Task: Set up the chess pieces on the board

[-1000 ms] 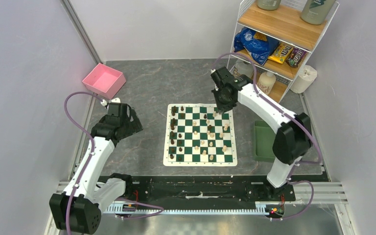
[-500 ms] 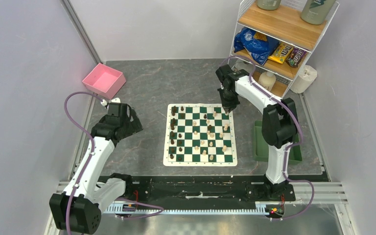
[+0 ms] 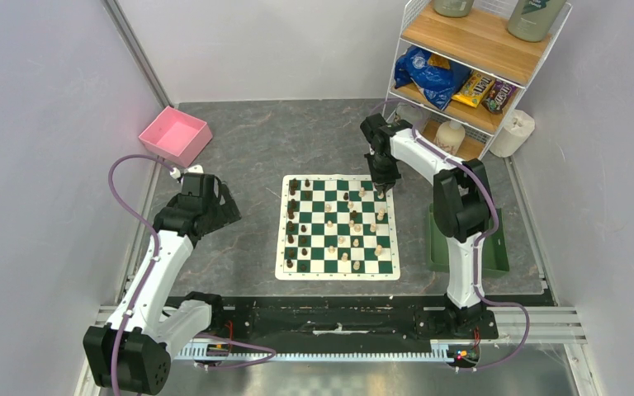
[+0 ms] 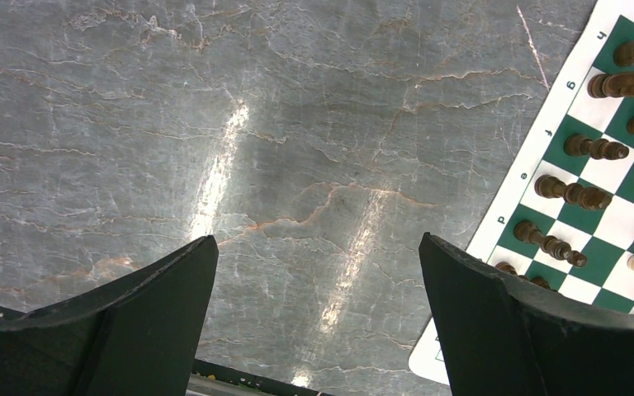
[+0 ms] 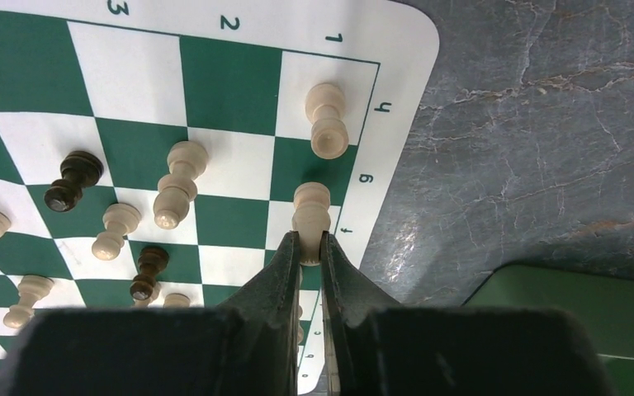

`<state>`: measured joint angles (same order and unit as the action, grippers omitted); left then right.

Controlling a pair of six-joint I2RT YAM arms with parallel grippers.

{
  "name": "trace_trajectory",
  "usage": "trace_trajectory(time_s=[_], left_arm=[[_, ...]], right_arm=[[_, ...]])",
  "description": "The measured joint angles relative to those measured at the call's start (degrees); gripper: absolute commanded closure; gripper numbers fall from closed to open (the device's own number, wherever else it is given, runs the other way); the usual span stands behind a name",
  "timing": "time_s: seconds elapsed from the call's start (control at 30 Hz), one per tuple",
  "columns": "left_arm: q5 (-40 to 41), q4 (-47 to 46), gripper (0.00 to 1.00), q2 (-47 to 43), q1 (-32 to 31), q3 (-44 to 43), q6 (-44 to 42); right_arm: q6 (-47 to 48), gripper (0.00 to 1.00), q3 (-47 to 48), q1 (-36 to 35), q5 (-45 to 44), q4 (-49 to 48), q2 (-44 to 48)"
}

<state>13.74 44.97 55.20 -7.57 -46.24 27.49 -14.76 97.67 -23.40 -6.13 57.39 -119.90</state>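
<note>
The board (image 3: pixel 337 272) lies in the middle of the table, with dark chess pieces (image 3: pixel 292 219) lined along its left side and cream ones (image 3: pixel 377 216) scattered over its right half. My right gripper (image 3: pixel 382 183) hangs over the board's far right corner. In the right wrist view it (image 5: pixel 309 239) is shut on an upright cream piece (image 5: pixel 311 210) at the edge column of the board (image 5: pixel 231 82), just in front of another cream piece (image 5: pixel 328 124). My left gripper (image 3: pixel 215 206) stays left of the board, open over bare table (image 4: pixel 318 241), the dark row (image 4: pixel 574 191) off to its right.
A pink bin (image 3: pixel 175 136) sits at the far left. A green tray (image 3: pixel 446 239) lies right of the board under the right arm. A wire shelf rack (image 3: pixel 470 74) with snacks and bottles stands at the far right, a white roll (image 3: pixel 513 132) beside it.
The right arm's elbow has swung in from the right toward the tray, while its gripper shifted only slightly at the board's far right corner. The left arm has not moved.
</note>
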Motion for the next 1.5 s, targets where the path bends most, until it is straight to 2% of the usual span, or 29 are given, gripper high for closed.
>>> trace_trajectory(time_s=[0.77,1.1,1.27,1.5], left_arm=[[-0.3,0.0,0.0,0.0,0.0,0.0,0.0],[-0.3,0.0,0.0,0.0,0.0,0.0,0.0],[-0.3,0.0,0.0,0.0,0.0,0.0,0.0],[-0.3,0.0,0.01,0.0,0.0,0.0,0.0]], right_arm=[[0.5,0.79,0.1,0.2,-0.2,-1.7,-1.6],[0.9,0.7,0.1,0.4,-0.2,-2.8,-1.9],[1.0,0.69,0.1,0.4,-0.1,-3.0,-1.9],[1.0,0.6,0.1,0.4,-0.2,-3.0,-1.9]])
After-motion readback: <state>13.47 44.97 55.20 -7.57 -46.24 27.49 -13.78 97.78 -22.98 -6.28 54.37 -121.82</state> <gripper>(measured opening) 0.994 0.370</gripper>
